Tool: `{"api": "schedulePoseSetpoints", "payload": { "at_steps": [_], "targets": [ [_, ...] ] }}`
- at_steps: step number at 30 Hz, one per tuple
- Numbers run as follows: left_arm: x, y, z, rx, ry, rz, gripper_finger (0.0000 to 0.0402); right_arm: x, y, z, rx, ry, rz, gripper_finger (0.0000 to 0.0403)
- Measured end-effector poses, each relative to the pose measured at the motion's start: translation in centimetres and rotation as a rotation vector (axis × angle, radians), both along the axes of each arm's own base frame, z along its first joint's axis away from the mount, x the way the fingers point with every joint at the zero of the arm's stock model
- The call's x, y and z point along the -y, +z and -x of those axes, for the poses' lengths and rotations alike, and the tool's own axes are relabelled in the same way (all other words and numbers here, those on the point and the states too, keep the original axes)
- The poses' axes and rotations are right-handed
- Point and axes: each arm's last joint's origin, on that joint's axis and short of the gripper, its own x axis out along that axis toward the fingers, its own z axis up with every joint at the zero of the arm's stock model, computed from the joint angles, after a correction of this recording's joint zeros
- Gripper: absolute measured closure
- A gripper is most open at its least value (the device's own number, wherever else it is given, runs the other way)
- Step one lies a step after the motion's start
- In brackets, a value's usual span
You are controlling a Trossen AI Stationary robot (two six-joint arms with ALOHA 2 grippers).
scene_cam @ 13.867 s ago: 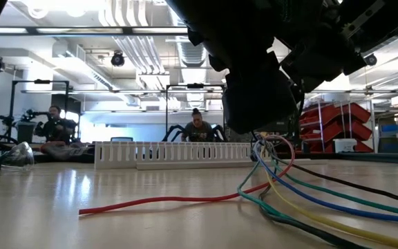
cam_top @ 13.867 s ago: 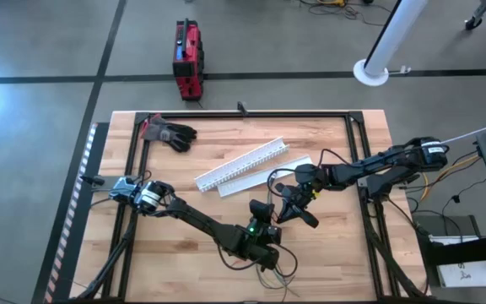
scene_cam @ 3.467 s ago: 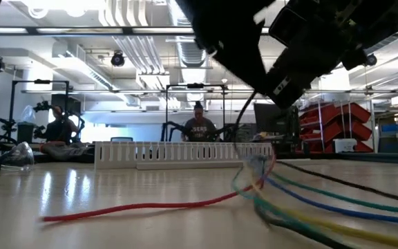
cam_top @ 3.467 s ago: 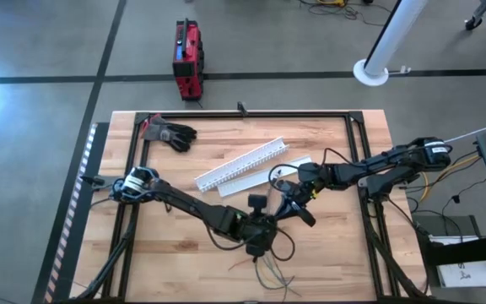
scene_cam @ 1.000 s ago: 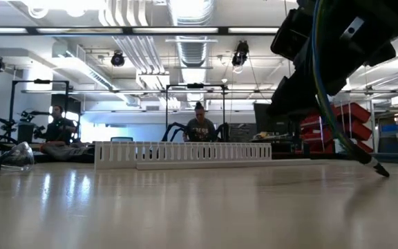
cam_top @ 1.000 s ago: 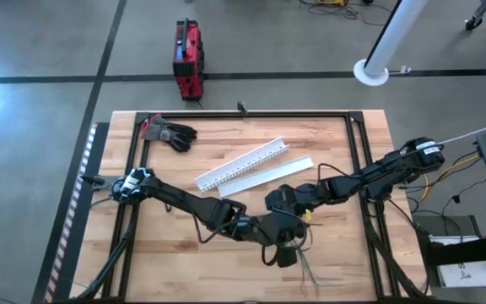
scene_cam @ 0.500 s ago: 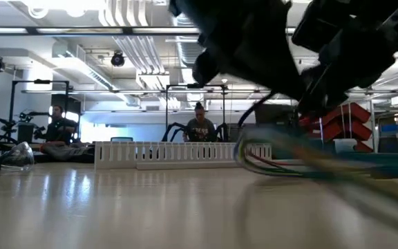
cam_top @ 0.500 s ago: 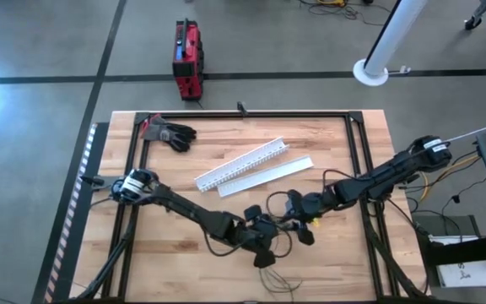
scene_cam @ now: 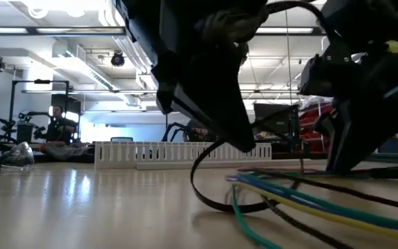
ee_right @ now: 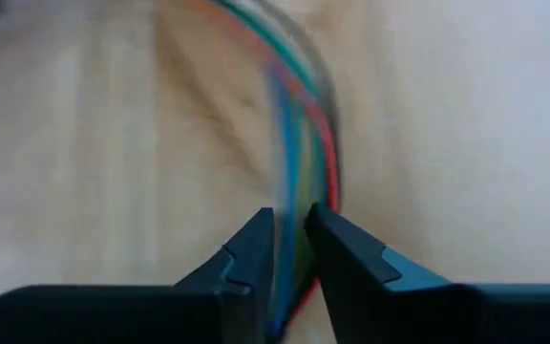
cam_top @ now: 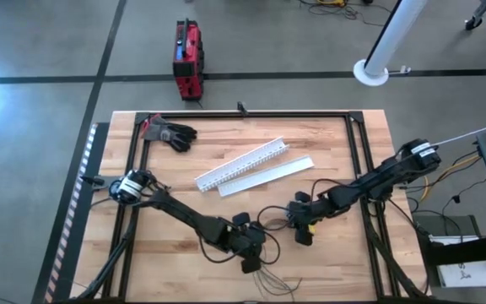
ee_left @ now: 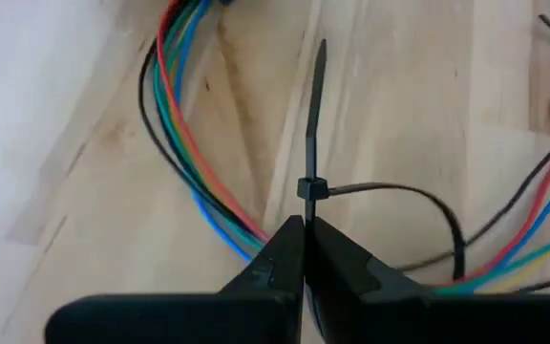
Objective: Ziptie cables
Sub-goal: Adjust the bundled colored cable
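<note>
Black ziptie (ee_left: 311,143): left gripper (ee_left: 305,229) clamps it, loop ready, we judge. Cables (ee_left: 184,143), near bench front edge: right gripper (ee_right: 290,222) pinches them, bunching.

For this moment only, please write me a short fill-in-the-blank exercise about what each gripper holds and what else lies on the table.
1. The left gripper is shut on a black ______.
2. The right gripper is shut on the bunch of coloured ______.
3. In the high view, a dark ______ lies on the table near its far left corner.
4. The long slotted channel beside the flat lid is ______ in colour.

Missing words: zip tie; cables; glove; white
</note>
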Motion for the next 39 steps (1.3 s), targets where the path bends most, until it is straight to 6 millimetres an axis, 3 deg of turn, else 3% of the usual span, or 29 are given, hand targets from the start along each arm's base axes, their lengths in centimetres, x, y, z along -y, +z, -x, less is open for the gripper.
{"api": "schedulePoseSetpoints", "payload": {
  "at_steps": [7, 14, 19, 23, 27, 31, 35, 39],
  "targets": [
    [-0.5, 1.6, 0.0, 0.092, 0.036, -0.148, 0.0402, 2.5, 2.0, 0.7, -0.015, -0.074, 0.283, 0.0351],
    [-1.2, 2.0, -0.1, 0.168, 0.165, -0.333, 0.0402, 2.5, 5.4, 1.1, 0.038, -0.031, 0.283, 0.0310],
    [-1.3, 2.1, -0.2, 0.186, 0.183, -0.349, 0.0402, 2.3, 7.7, 2.0, 0.085, -0.002, 0.241, 0.0265],
    [-1.2, 2.2, -0.3, 0.204, 0.188, -0.339, 0.0402, 0.8, 8.3, 1.9, 0.199, 0.017, 0.133, 0.0243],
    [-1.1, 2.2, -0.4, 0.214, 0.189, -0.333, 0.0402, -1.9, 7.6, 1.4, 0.325, 0.129, 0.093, 0.0239],
    [-1.0, 2.1, -0.3, 0.202, 0.171, -0.319, 0.0402, -4.5, 5.6, 0.8, 0.388, 0.225, 0.073, 0.0248],
    [-1.1, 2.0, -0.1, 0.177, 0.162, -0.327, 0.0402, -6.0, 2.4, -0.1, 0.364, 0.253, 0.080, 0.0259],
    [-1.6, 2.4, 0.2, 0.148, 0.160, -0.361, 0.0402, -6.2, -1.3, -1.6, 0.333, 0.240, 0.106, 0.0274]
  ]
}}
